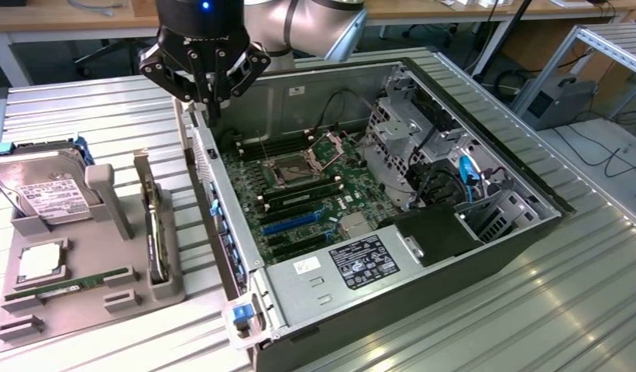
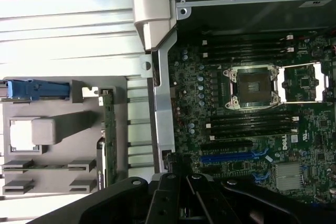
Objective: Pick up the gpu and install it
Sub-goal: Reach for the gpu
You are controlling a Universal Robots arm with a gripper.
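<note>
A ribbed metal table (image 1: pixel 80 116) carries everything. Wooden desks (image 1: pixel 60 19) stand beyond its far edge, and an aluminium frame (image 1: pixel 607 46) stands at the far end of the exterior view's right.

The largest thing on the table is an open computer case (image 1: pixel 503 248), lying on its side and taking up the middle and right. Its motherboard (image 1: pixel 297 186) faces up, with a drive cage (image 1: pixel 410 139) on the right and a silver power supply (image 1: pixel 338 271) at the near end.

Above the far left corner of the case hangs the robot arm (image 1: pixel 307 23). Its gripper (image 1: pixel 207 102) points down with its fingers drawn together, right over the far end of the case's left wall.

Left of the case sits a grey holder (image 1: pixel 111 201). A hard drive (image 1: pixel 44 190) stands in its far left pocket. The gpu (image 1: pixel 150 225) stands on edge in a slot along the holder's right side, well apart from the gripper. A processor chip (image 1: pixel 39 263) lies flat and a memory stick (image 1: pixel 75 281) stands on edge at the holder's near end.

The case's left wall rises between the gpu and the motherboard, and only a narrow strip of table separates holder and wall. Bare table spreads widest at the near right and the far left.
</note>
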